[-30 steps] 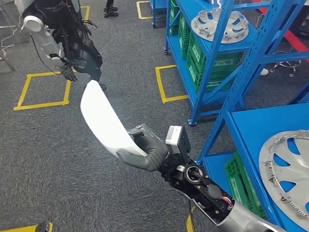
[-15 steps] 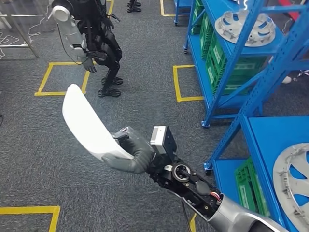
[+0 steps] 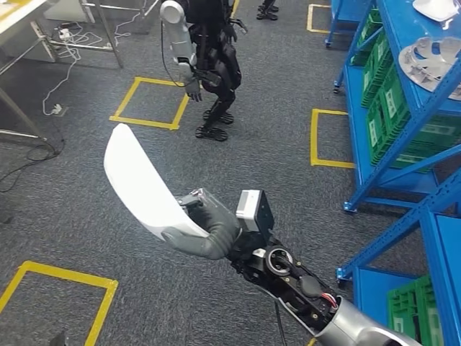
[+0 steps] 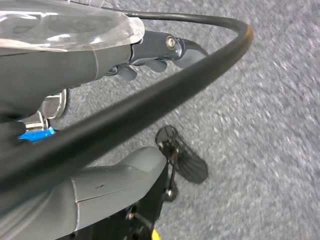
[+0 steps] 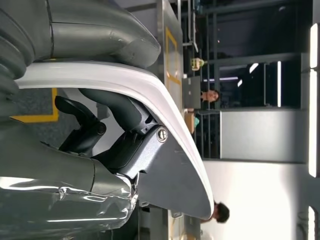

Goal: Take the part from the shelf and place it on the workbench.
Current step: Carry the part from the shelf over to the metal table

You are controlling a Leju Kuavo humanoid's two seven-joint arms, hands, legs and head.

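Over grey carpet, the right hand fingers pinch the white part (left hand fingers curled, empty).

No text, label, brand or number can be read in any of the views. The green crates on the blue shelf carry small pale labels, but they are too small and blurred to make out. The yellow lines on the floor are plain square outlines with no writing in them.
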